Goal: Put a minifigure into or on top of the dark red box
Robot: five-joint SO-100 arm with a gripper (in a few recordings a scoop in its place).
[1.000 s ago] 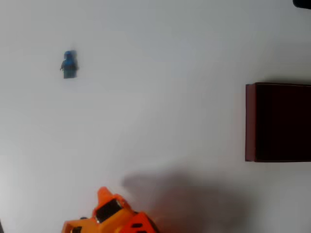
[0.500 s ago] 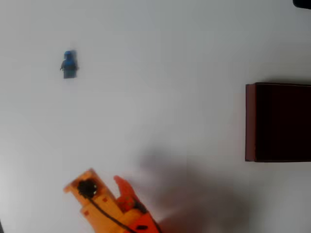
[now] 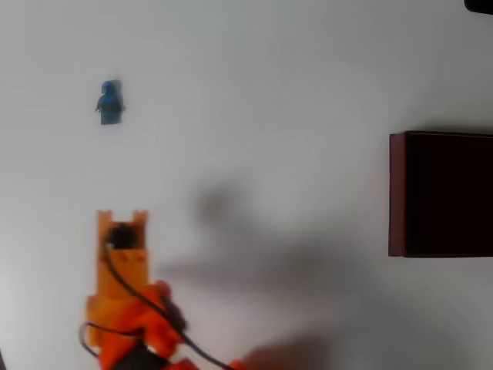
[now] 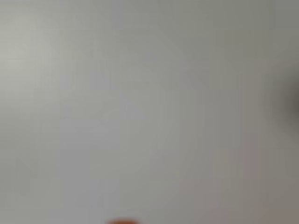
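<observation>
No brand, label or writing readable on anything in view.

Dark red box [image 3: 396, 193] at the right edge of the overhead view, cut off by the frame on its right side. Thin maroon wall visible along its left side; interior very dark, near black. Cannot make out any contents against that darkness.

Minifigure [image 3: 110, 102] in the upper left of the overhead view, on the white table [image 3: 269, 92], head toward the top of the picture. Blue head, darker blue-grey body. Whether it lies flat or stands cannot be told from above. Well apart from the box, a little over half the width of the picture between them. Nothing touching it.

Orange arm [image 3: 123, 308] comes in from the bottom edge at lower left, a black cable running along it. Gripper [image 3: 122, 218] points toward the top of the picture, two short prongs showing at its upper end with a small gap between; cannot tell whether the claw is apart or together. It holds nothing visible. It sits below the minifigure in the picture, roughly in line with it, bare table between them. A soft shadow spreads across the table to the right of the arm.

Wrist view: blurred pale surface, with a small orange sliver [image 4: 122, 221] at the bottom edge.
</observation>
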